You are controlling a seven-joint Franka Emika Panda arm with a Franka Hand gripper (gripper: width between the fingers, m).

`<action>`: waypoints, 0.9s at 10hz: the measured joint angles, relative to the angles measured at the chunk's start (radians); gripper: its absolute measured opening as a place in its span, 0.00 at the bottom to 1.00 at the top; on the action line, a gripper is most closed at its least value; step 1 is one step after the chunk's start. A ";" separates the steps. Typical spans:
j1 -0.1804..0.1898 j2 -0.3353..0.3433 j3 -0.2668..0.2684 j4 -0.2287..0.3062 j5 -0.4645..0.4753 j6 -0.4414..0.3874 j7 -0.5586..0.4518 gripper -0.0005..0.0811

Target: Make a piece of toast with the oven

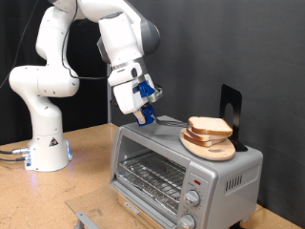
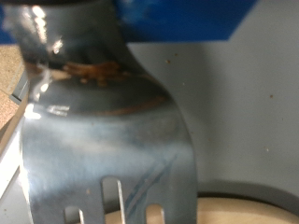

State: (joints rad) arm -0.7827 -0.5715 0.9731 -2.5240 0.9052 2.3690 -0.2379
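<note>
The silver oven (image 1: 181,174) stands at the exterior view's lower right with its glass door open and the wire rack showing behind it. On its roof, a round wooden board (image 1: 212,150) carries stacked slices of bread, and the top slice is the piece of toast (image 1: 210,125). My gripper (image 1: 145,111) hangs over the roof's left end, shut on a metal spatula (image 1: 168,120) whose blade points at the board. In the wrist view the slotted spatula (image 2: 103,131) fills the picture, with the board's edge (image 2: 245,207) beyond it.
A black upright stand (image 1: 232,105) rises behind the board. Two round knobs (image 1: 193,200) and a red light (image 1: 194,181) sit on the oven's front right. The arm's white base (image 1: 46,143) stands on the wooden table (image 1: 86,181) at the left.
</note>
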 joint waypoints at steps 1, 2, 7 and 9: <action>-0.009 0.000 0.012 0.005 0.000 0.005 0.011 0.60; -0.019 0.000 0.026 0.011 0.000 0.013 0.023 0.60; -0.079 0.004 0.083 0.053 -0.022 0.005 0.050 0.60; -0.100 0.008 0.086 0.078 -0.063 -0.070 0.056 0.60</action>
State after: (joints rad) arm -0.8831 -0.5635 1.0591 -2.4455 0.8422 2.2990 -0.1823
